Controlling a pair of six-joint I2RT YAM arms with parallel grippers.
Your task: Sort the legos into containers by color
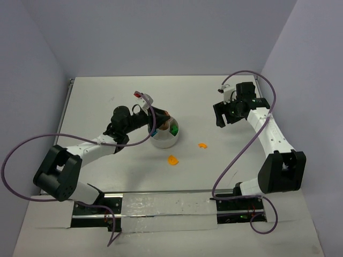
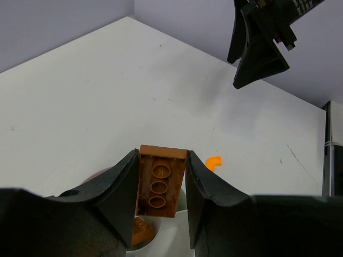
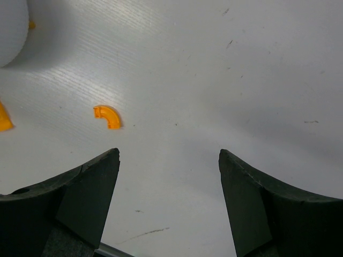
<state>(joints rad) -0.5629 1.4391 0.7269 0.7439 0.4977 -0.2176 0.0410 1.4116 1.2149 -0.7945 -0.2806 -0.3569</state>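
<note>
White tabletop (image 1: 107, 96) under pale lilac walls (image 1: 161, 32), arm bases along the near edge. Nothing loose visible left of the white dish (image 1: 163, 141).

Directly above the dish: left gripper (image 2: 162, 153), pinched narrow on a brown-orange brick (image 2: 159, 184), gripped by its long sides with the hollow underside facing the wrist camera. Not yet let go. Below it, inside the dish, a second brown-orange piece (image 2: 142, 229); likely the matching section, though impossible to say which compartment. On the dish's right side, a green lego (image 1: 174, 128) already inside. Other contents too small to tell apart.

Just right of the dish and towards the bases: a yellow-orange piece (image 1: 172, 160) flat on the table, outside the dish. Further right of the dish: a curved orange piece (image 1: 202, 145), also loose on the table.

Well right of the dish: right gripper (image 3: 169, 155), spread wide, holding nothing, hovering over bare table beyond the curved piece.

Probably well past halfway. Left to do: release the brown-orange brick, then collect and place the two orange pieces.
</note>
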